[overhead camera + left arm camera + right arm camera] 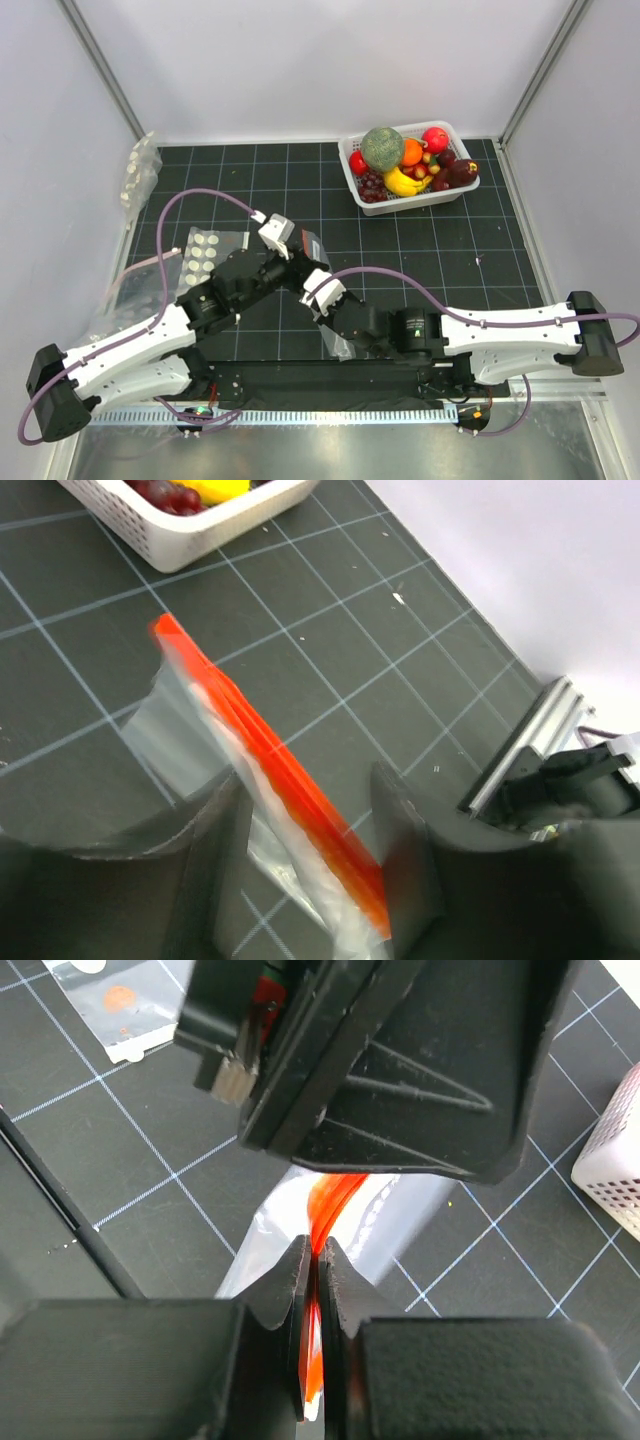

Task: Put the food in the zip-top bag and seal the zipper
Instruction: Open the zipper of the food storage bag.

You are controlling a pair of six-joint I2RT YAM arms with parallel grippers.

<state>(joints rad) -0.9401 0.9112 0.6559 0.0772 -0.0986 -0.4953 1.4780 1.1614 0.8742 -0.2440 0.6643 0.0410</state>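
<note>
The zip-top bag (170,720) is clear plastic held up off the mat between my two grippers. Its zipper (270,770), a red-orange strip, runs diagonally between the fingers (400,865) of my left gripper (310,870), which stands open around it without pinching; the strip's lower end lies close to the right finger. My right gripper (318,1270) is shut on the zipper (335,1200), the bag (270,1230) sagging beyond it. From above, the left gripper (300,252) and right gripper (316,284) meet mid-table. The food, red balls (434,138) and an orange ball (411,151), lies in the basket.
A white basket (455,190) at the back right also holds a green melon (382,147), a banana (400,182) and dark grapes. Clear bags of white discs (205,255) lie at the left, more by the left wall (140,170). An aluminium rail (525,750) borders the mat.
</note>
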